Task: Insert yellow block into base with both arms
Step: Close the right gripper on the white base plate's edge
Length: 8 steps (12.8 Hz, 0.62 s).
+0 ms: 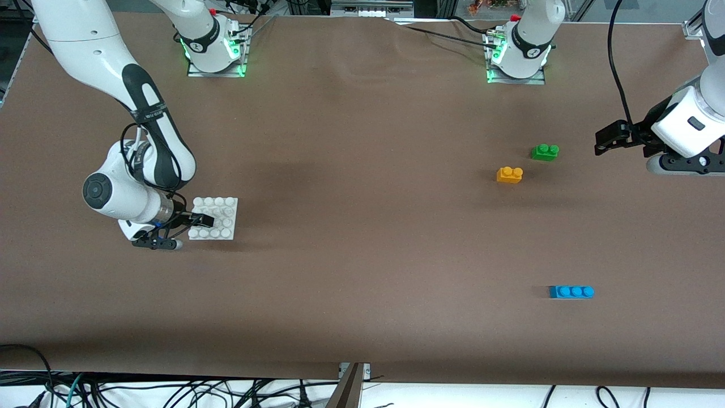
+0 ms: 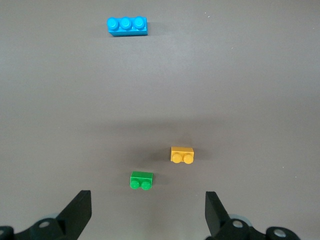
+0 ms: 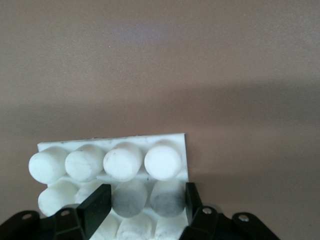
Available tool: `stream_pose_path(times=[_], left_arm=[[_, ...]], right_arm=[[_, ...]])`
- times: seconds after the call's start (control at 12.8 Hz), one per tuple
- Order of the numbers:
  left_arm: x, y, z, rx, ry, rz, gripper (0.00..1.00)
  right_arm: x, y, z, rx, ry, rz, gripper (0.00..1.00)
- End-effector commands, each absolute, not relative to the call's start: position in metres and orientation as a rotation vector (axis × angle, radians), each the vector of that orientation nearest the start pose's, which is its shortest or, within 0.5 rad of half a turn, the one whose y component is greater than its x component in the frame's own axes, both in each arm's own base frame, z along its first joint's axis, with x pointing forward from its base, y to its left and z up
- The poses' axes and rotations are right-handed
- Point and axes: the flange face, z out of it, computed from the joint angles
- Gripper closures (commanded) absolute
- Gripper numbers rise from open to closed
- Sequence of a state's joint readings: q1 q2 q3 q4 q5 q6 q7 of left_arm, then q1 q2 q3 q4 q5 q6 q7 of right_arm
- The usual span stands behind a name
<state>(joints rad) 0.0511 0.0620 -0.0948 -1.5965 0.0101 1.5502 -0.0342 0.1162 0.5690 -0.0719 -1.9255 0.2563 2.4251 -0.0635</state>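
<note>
A: Starting at the tabletop's camera-side edge, what comes first?

B: One blue brick (image 1: 571, 292) with three studs, toward the left arm's end. The base (image 1: 222, 226) is a flat white plate of round studs, sitting near the right arm's end of the brown tabletop (image 1: 362, 226).

A: Is the base held?

B: The right gripper (image 1: 199, 220) reaches in over its edge. The right wrist view shows what the front view cannot: the black fingers (image 3: 95, 207) straddle two studs at the plate's edge, still well open around them.

A: And farther on?

B: One yellow block (image 1: 509, 174), smooth plastic with two studs, lying free and well apart from the base. Just beside it, slightly farther, lies one green brick (image 1: 545, 151), also two studs.

A: The left gripper?

B: The left gripper (image 1: 609, 139) hangs near the tabletop's left-arm edge, spread wide and empty. Its wrist view has all three bricks, with no base.
</note>
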Motion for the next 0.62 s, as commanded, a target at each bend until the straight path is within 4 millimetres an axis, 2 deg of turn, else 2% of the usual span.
stream_pose_path(times=[0.0, 0.31, 0.55], left_arm=[[0.57, -0.025, 0.581, -3.165, -0.001, 0.176, 0.0], [0.57, -0.025, 0.582, -3.165, -0.003, 0.174, 0.0], [0.57, -0.025, 0.582, -3.165, 0.0, 0.174, 0.0]], right_arm=[[0.614, 0.042, 0.176, -2.999, 0.063, 0.075, 0.35], [0.611, 0.052, 0.174, -3.0, 0.063, 0.036, 0.35], [0.609, 0.076, 0.173, -2.992, 0.064, 0.017, 0.35]])
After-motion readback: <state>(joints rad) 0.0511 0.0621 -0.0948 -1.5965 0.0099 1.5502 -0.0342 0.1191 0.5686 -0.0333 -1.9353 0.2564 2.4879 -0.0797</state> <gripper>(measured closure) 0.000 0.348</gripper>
